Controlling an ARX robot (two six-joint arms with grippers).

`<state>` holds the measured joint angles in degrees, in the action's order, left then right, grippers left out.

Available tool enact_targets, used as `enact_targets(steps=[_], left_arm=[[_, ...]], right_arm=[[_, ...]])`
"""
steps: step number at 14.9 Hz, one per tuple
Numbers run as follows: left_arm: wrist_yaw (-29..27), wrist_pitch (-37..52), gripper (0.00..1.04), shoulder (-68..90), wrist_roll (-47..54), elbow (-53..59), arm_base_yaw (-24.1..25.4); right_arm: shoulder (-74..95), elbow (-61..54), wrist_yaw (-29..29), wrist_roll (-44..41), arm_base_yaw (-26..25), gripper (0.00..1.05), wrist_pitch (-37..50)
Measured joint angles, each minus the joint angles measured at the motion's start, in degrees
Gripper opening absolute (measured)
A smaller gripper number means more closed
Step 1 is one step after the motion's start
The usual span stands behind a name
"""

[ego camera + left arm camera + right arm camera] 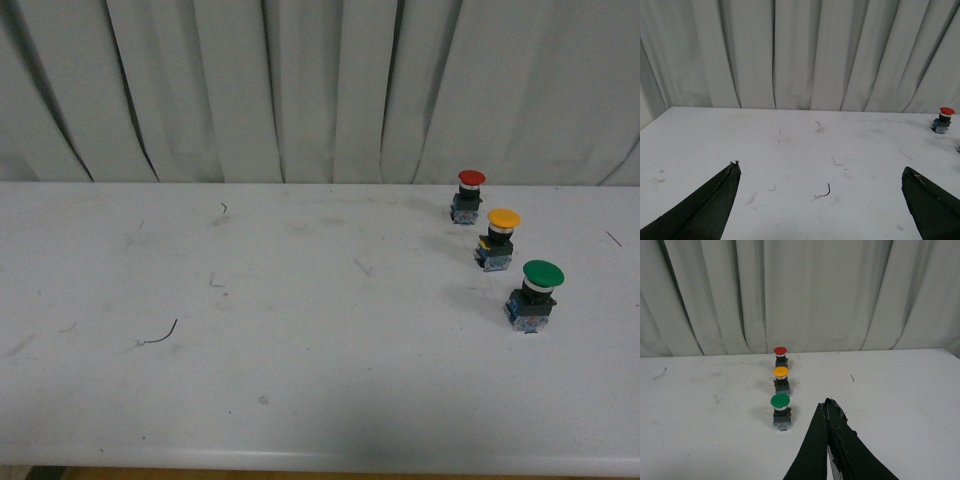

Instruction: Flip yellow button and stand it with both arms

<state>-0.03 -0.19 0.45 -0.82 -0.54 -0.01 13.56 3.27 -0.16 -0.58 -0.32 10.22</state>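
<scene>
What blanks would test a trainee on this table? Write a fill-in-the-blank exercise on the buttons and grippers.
1. The yellow button stands between the red button and the ____ one.
2. All three buttons stand with their caps facing ____.
3. The left gripper is ____.
4. The right gripper is ____.

Missing words: green; up; open; shut

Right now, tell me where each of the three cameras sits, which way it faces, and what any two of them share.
Front view: on the body, facing across the white table to the curtain; red button, yellow button, green button stand far right; no arm shows.
Left wrist view: behind the open left claw, facing table and curtain; red button at the edge.
Right wrist view: behind the shut right claw, facing all three buttons in a row.
Shared: all three views show the red button.
</scene>
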Motion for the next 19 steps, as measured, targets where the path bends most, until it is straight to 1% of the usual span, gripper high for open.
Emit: enact_targets(steps=[4,5,6,12,13,19], left_arm=[[0.0,0.0,0.98,0.0,0.0,0.0,0.0],[0.0,0.0,0.98,0.0,0.0,0.0,0.0],[0.0,0.0,0.98,0.0,0.0,0.0,0.0],[0.0,0.0,0.98,0.0,0.0,0.0,0.0],[0.0,0.0,0.98,0.0,0.0,0.0,0.0],[0.0,0.0,0.98,0.0,0.0,0.0,0.0]], right_arm=[[-4.0,-1.9,0.0,0.1,0.0,0.02,-1.6],[-9.8,-2.7,0.0,0.2,0.0,0.02,-9.2],[-13.4,-2.5,0.2,0.2,0.0,0.02,-10.1],[-13.4,-2.6,0.2,0.2,0.0,0.02,-10.4],[-13.4,-2.6,0.2,0.2,0.0,0.11,-10.4],[-13.4,-2.6,0.2,0.2,0.0,0.86,-10.4]])
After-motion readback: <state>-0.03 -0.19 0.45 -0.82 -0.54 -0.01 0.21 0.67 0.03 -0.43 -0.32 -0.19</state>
